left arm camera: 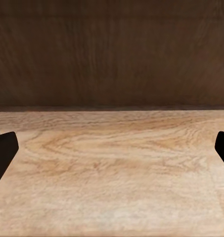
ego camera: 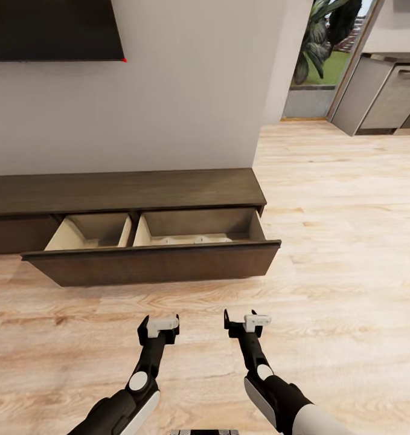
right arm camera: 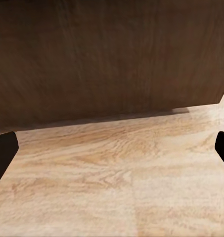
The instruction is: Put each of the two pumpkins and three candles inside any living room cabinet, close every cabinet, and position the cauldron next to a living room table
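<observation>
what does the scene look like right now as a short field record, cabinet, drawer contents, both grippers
cabinet: long low dark-brown console against the wall
drawer: wide front pulled out, two beige compartments
drawer contents: small pale items low in the right compartment, too hidden to identify
left gripper: open, empty, above the wood floor, facing the drawer front
right gripper: open, empty, facing the drawer front

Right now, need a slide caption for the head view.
Both open pincers, left pincer and right pincer, face the cabinet and its pulled-out drawer.
</observation>
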You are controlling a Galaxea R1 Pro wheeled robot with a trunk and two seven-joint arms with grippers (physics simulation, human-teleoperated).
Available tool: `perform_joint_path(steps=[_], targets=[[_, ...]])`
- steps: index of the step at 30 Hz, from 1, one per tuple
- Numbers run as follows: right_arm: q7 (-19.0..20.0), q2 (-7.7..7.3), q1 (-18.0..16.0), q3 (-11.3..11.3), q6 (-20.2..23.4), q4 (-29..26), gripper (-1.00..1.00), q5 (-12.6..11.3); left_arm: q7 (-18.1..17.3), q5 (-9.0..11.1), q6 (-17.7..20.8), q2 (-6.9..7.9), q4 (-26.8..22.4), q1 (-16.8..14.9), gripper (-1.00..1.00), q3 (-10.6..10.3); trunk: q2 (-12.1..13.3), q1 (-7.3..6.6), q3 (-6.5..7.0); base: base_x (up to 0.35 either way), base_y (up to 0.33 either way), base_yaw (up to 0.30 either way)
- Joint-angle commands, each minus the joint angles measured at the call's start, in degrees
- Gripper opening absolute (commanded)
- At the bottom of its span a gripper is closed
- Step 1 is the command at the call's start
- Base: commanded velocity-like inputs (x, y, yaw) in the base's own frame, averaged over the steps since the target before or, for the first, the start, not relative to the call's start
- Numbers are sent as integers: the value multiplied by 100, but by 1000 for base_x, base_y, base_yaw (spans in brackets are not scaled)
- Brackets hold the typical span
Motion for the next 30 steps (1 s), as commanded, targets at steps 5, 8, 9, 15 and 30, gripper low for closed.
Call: perform_joint_path(steps=[5, 8, 9, 15, 30], targets=[[-51, 0, -6, 37, -22, -6, 100, -31, 37, 7, -40, 22, -27, -9, 100, -35, -3, 0, -4, 0, 0, 0], [-51, 0, -8, 35, -19, -9, 100, -34, 62, 3, -42, 41, -57, -7, 100, -37, -3, 0, -4, 0, 0, 0], [-52, 0, -10, 34, -20, -10, 100, -34, 72, -7, -44, 44, -61, -4, 100, -40, -3, 0, -4, 0, 0, 0], [-52, 0, -8, 34, -26, -11, 100, -35, 96, -253, -49, 19, -24, 0, 100, -38, -3, 0, -4, 50, 0, 0], [-52, 0, -9, 34, -26, -11, 100, -35, 99, -316, -49, 5, -7, 0, 100, -37, -3, 0, -4, 212, 0, 0]])
